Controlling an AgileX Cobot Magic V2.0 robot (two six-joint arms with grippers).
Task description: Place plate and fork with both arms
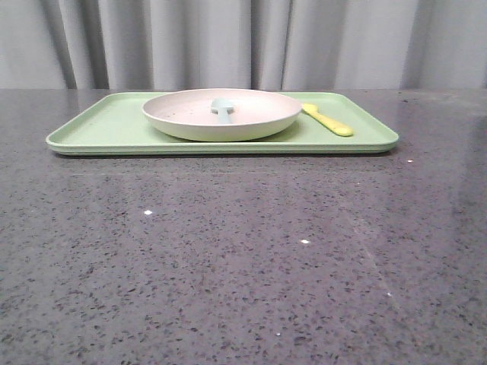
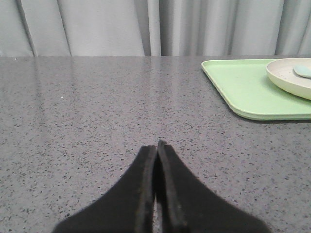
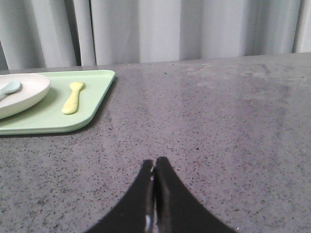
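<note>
Out on the left, the left end effector (image 2: 158,145) sits low over bare grey desk (image 1: 228,266), its two black fingers pressed together with nothing between them. It is well apart from the tray, whose left end shows in the left wrist view with part of the plate.

Moving across, the light-green tray (image 1: 99,125) lies flat toward the back of the desk, in front of the grey curtain (image 1: 243,42). On it, roughly centred, rests the plate (image 1: 221,114), upright and level, cream-pink inside with a paler underside. A pale blue utensil (image 1: 221,109) lies inside the plate, its handle pointing to the front.

Next along, the fork (image 1: 327,120) lies on the tray just beside the plate's right edge, bright yellow, angled toward the tray's right front corner. From the front it seems to meet or slip under the plate rim; the right wrist view shows a clear strip of green between them, so apart looks the better call.

Far right, the right end effector (image 3: 154,165) is likewise pinched closed and empty, hovering over open desk, near the tray's right end but not over it.

As for progress: nothing is gripped, and neither arm is reaching in. Plate and fork both sit on the tray. Whether that is the finished placement or the starting layout cannot be told from this moment alone.
</note>
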